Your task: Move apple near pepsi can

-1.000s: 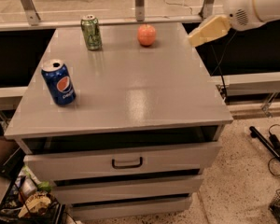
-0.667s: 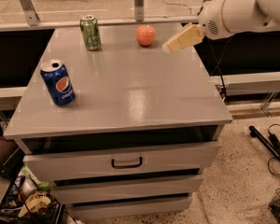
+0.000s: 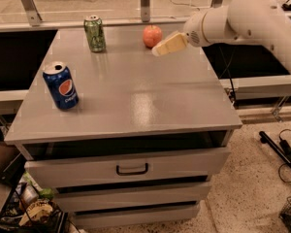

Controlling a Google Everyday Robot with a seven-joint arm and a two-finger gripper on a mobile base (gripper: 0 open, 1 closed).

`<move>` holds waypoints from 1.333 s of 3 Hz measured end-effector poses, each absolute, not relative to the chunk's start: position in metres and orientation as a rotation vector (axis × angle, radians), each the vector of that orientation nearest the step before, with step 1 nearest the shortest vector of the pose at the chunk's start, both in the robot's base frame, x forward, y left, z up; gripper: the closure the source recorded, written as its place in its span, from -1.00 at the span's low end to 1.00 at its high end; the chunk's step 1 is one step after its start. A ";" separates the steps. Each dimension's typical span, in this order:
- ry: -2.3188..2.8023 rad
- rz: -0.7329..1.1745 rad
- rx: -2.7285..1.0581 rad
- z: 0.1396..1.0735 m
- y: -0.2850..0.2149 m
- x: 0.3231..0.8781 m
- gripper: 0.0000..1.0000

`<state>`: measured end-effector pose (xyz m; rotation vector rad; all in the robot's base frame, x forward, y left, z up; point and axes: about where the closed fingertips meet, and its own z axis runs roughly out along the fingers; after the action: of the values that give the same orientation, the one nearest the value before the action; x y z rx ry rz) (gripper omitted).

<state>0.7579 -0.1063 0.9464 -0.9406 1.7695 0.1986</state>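
Grey cabinet top point(image 3: 136, 101), three drawers below. Apple point(image 3: 152, 36) sits at the far edge, about 12 o'clock on the top, right of a green soda can point(image 3: 95, 33) at 11 o'clock. Pepsi can point(image 3: 61, 86) upright near the left edge, about 9 o'clock, logo toward the camera, long axis vertical.

Gripper point(image 3: 158, 50) comes in from the right on the white arm point(image 3: 242, 18), tip slanting down-left. Apple lies just beside the tip at roughly 11 o'clock; contact not certain. Cannot tell whether the gripper is wide or narrow; it holds nothing visible.

Apple is round, no long axis to speak of; stem end looks up. From the apple, the pepsi can lies at 8 o'clock, well apart, so the carry should run that way.
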 end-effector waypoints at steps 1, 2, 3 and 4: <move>1.728 0.310 -0.927 0.928 -0.106 0.792 -1.00; 1.698 0.410 -0.896 0.921 -0.109 0.816 -1.00; 1.672 0.473 -0.863 0.917 -0.107 0.835 -1.00; 1.647 0.469 -0.829 0.917 -0.101 0.848 -1.00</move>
<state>0.8483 -0.1014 0.9174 -0.8294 1.6466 0.4692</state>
